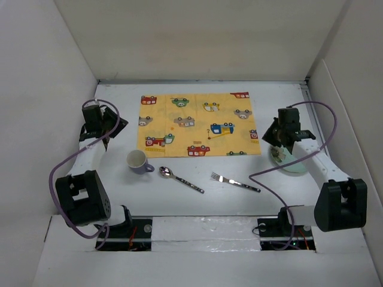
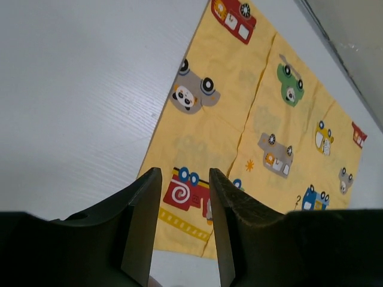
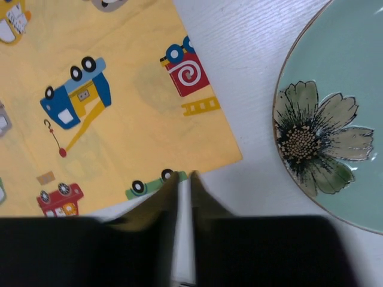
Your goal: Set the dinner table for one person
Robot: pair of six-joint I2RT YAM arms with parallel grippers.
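We judge that the plate goes next, so what matters is where it lies from the right end effector. The pale green flowered plate sits on the worktop just to that end effector's right, clear of the yellow car-print placemat, whose near right corner is directly ahead of the fingertips. The right arm is plainly the nearer one. The plate is round, so no axis guides us, and the rim nearest the fingers is the likely hold.

The right end effector's jaws stand at a narrow slit with nothing between them. The left end effector hangs beside the placemat's left edge with its jaws moderately wide and empty.

The mug lies nearer the left arm. The spoon and fork lie on the near side of the placemat, both slanting from far-left to near-right.
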